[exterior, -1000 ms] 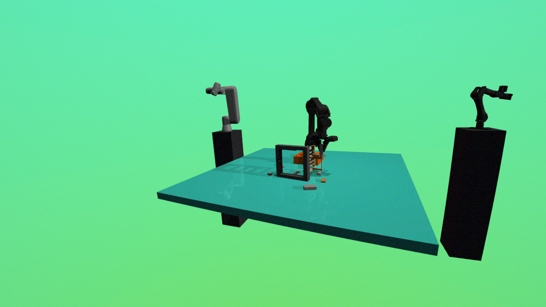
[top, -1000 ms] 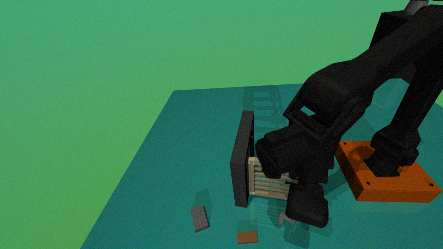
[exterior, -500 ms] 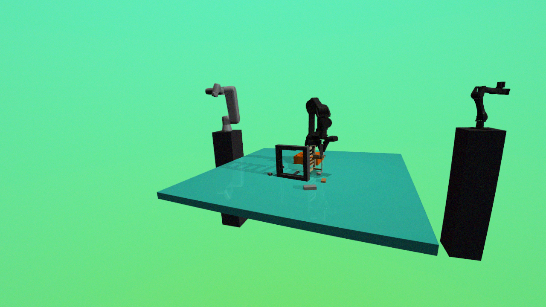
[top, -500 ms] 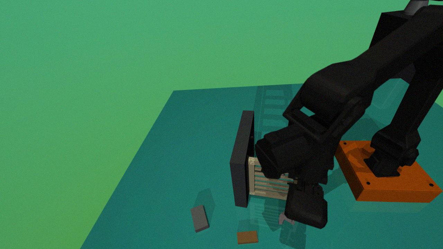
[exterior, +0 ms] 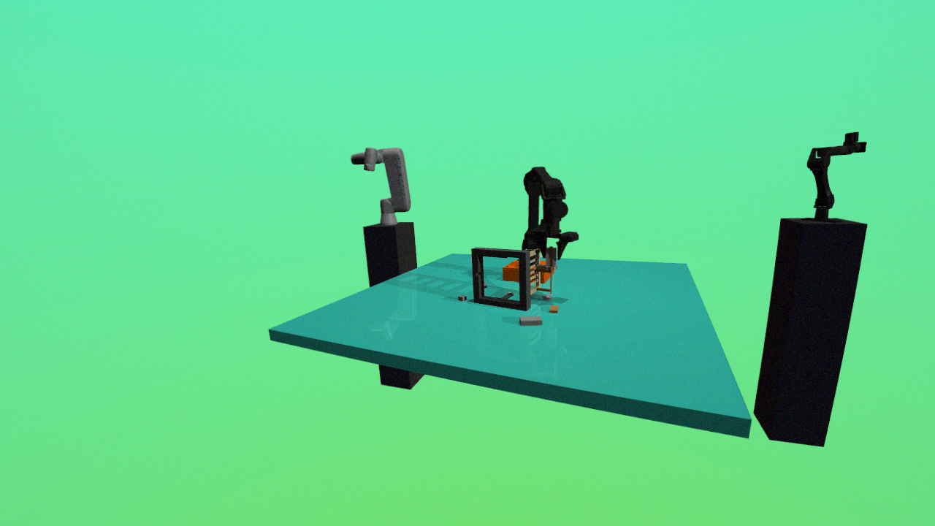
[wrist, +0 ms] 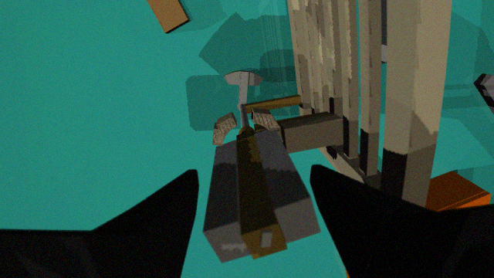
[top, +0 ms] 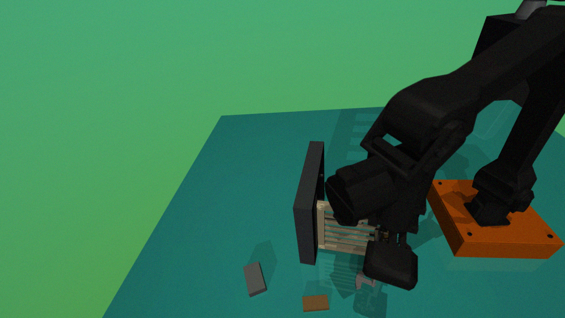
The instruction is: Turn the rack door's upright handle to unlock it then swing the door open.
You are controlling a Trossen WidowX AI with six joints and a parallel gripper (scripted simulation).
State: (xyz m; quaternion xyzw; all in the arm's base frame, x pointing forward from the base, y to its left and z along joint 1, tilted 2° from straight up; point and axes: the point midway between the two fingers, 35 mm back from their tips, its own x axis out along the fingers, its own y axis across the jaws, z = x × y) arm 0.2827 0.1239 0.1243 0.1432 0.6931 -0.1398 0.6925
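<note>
The slatted cream door (top: 320,229) (exterior: 534,277) (wrist: 418,77) stands swung out, roughly square to the dark frame (top: 305,233) (exterior: 527,288). The upright handle (wrist: 283,185) (exterior: 551,256) is at its free edge. Its two grey halves stand apart around a brown core in the wrist view. My gripper (wrist: 255,175) is open, with one black finger on each side of the handle and a visible gap to both sides. The arm hides most of the handle in the top view. A thin grey rod with a curved plate (wrist: 243,78) hangs below the handle.
A grey block (top: 254,279) (exterior: 530,321) and a brown block (top: 315,303) (exterior: 554,309) (wrist: 168,15) lie near the frame and door. A small dark piece (exterior: 462,298) lies left of the frame. My orange base (top: 501,249) is beyond the door. Two other arms stand on pedestals (exterior: 800,326) (exterior: 388,255).
</note>
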